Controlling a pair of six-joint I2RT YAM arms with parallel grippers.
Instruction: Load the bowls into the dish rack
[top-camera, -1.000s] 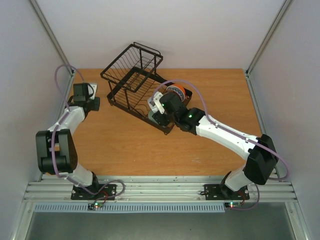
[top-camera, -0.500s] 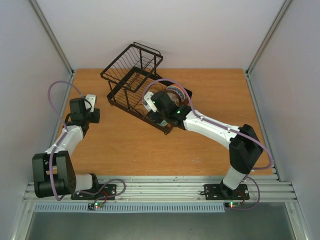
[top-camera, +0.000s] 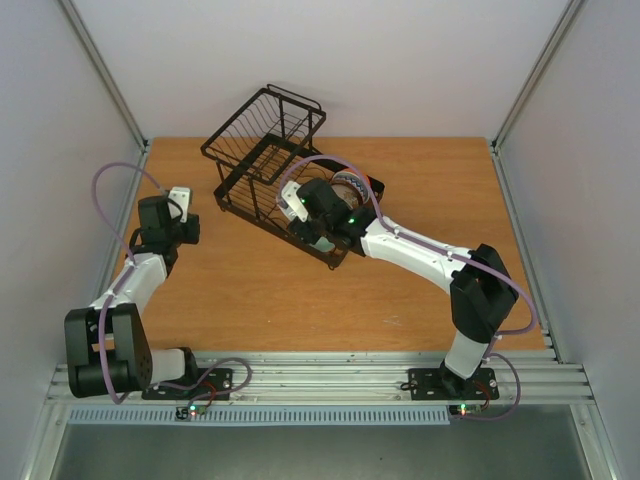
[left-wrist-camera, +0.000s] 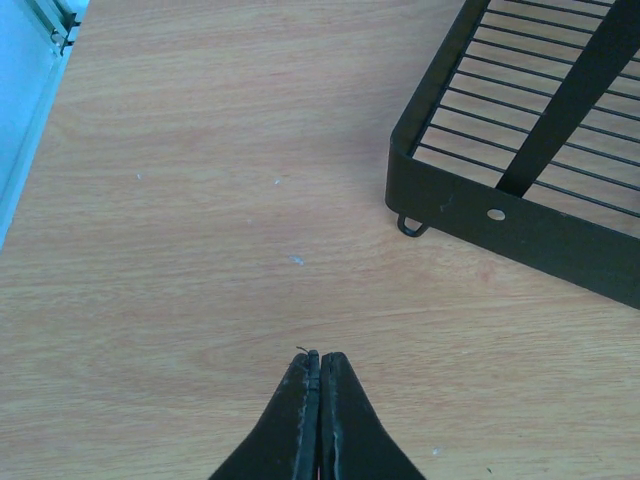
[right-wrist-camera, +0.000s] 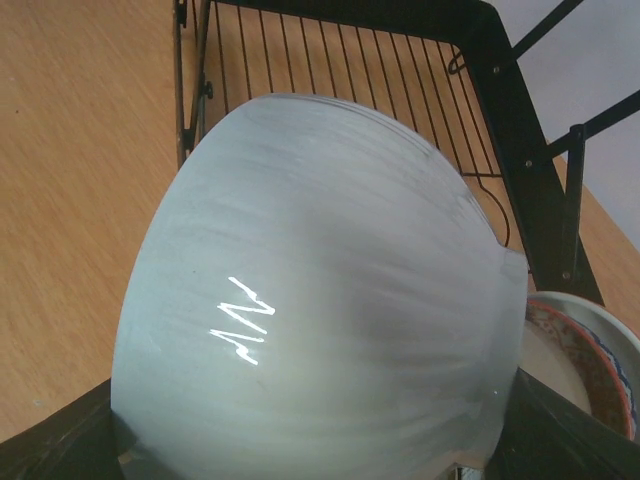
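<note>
The right gripper (top-camera: 308, 228) clasps a pale green bowl (right-wrist-camera: 320, 300) over the near end of the dish rack (top-camera: 262, 160). The left gripper (left-wrist-camera: 318, 362), closed and empty, hovers over the surface (left-wrist-camera: 190, 180) to its left.

Glossy, faintly streaked celadon-green bowl (right-wrist-camera: 320, 300). Right of it, cream patterned bowl (right-wrist-camera: 585, 365): orange-red band, blue motifs. Black wire dish rack (left-wrist-camera: 520, 235). Orange-brown wood-grain table (left-wrist-camera: 180, 180). White right arm (top-camera: 420, 252), black joints.

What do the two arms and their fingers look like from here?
The left arm and right arm have white links, bulky black joints and a lilac cable looped along each. A green light glows near the right wrist. The left fingers are black and taper to narrow tips.
</note>
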